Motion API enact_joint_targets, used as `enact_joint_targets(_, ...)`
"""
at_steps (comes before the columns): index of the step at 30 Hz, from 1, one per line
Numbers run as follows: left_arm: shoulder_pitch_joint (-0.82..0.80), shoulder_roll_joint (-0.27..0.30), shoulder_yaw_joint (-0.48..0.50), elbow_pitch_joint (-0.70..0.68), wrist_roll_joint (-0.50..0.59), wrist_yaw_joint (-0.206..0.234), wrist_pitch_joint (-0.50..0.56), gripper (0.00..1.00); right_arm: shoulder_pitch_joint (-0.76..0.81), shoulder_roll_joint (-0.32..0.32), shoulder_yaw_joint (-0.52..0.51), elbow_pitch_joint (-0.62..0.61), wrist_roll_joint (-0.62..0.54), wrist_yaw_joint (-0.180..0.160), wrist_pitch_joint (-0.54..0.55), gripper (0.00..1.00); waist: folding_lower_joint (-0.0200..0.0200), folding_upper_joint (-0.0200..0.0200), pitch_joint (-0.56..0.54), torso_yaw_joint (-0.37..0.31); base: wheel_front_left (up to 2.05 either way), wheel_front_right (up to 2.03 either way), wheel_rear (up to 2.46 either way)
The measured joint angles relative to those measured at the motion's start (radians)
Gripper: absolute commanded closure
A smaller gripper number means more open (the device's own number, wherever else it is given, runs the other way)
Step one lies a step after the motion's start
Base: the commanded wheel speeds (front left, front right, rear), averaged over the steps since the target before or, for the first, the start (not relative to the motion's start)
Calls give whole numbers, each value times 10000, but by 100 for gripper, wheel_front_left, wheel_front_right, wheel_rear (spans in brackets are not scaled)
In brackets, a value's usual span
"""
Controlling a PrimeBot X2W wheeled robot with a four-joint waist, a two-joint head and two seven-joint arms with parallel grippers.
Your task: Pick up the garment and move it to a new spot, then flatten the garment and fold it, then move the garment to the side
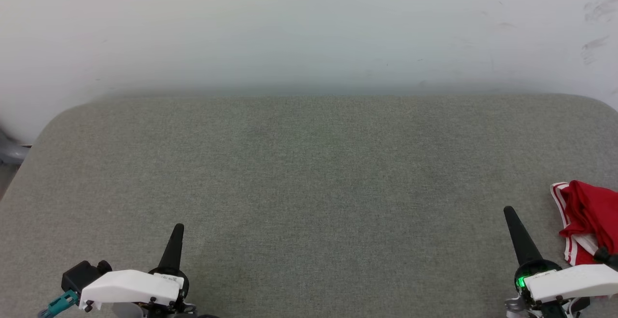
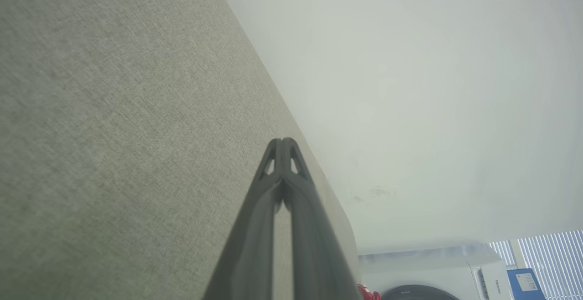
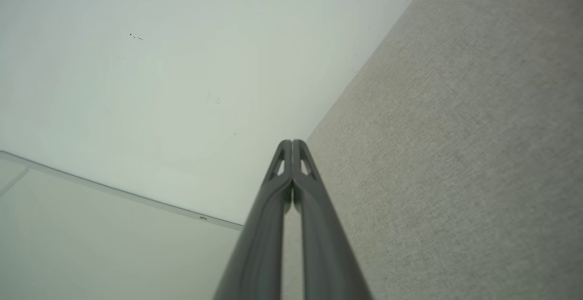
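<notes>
Garment (image 1: 586,221) lies bunched up at the far right edge of the table (image 1: 309,163), cut off by the frame. It's a red heap with white-and-red striped trim curling along its left side. A sliver of that red also peeks in at the bottom of the left wrist view (image 2: 366,293), just past the table's end.

Right gripper (image 1: 512,219) sits at the lower right, its dark fingers pointing up and away, just to the left of the heap and clear of it. The right arm's pale wrist housing overlaps the heap's lower edge in the head view, and a green light (image 1: 520,282) glows on it. From its own camera the right gripper (image 3: 291,147) has both fingers pressed together tip to tip, nothing between them, hanging over grey fabric with the pale wall (image 3: 136,63) beyond.

Left gripper (image 1: 176,233) is low on the left, well apart from the garment, with a teal connector (image 1: 58,304) at its wrist. In its own view the left gripper (image 2: 282,147) is pinched closed as well, and empty.

Beyond the table's end stands a white washing machine (image 2: 432,272). The small lettering on its panel looks like "Hisense" (image 2: 497,286), with a blue sticker (image 2: 524,284) beside it, too small to read.
</notes>
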Motion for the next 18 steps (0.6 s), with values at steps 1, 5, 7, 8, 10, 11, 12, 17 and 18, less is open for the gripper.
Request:
enact_joint_targets(1,-8,-12,25,0,-82,-31,42,100,-7,0,0,25,104,0,2,100,0,0,5,-1,0,0,0)
enact_joint_targets(5,-45,-61,128,-4,-431,-73,128,100,-117,0,-13,134,508,0,25,100,0,0,24,-7,0,0,0)
enact_joint_targets(7,-55,-77,174,-6,-600,-81,186,100,-180,-2,-17,173,696,0,27,100,0,0,33,-9,0,0,0)
enact_joint_targets(8,-71,-86,192,-10,-681,-98,207,100,-198,-2,-19,205,794,0,27,100,0,0,38,-10,0,0,0)
enact_joint_targets(10,-118,-109,226,-13,-840,-130,232,100,-212,-2,-25,255,997,0,31,100,0,0,47,-13,0,0,0)
enact_joint_targets(11,-138,-123,247,-17,-928,-140,274,100,-228,-2,-29,284,1087,0,33,100,0,0,52,-15,0,0,0)
enact_joint_targets(12,-146,-130,261,-23,-1012,-159,301,100,-245,-2,-33,297,1174,0,35,100,0,0,56,-16,0,0,0)
enact_joint_targets(17,-198,-167,353,-31,-1392,-234,399,100,-380,-2,-42,399,1632,0,48,100,0,0,79,-22,0,0,0)
enact_joint_targets(18,-212,-171,374,-31,-1471,-238,407,100,-387,-2,-46,422,1716,0,71,100,0,0,84,-23,0,0,0)
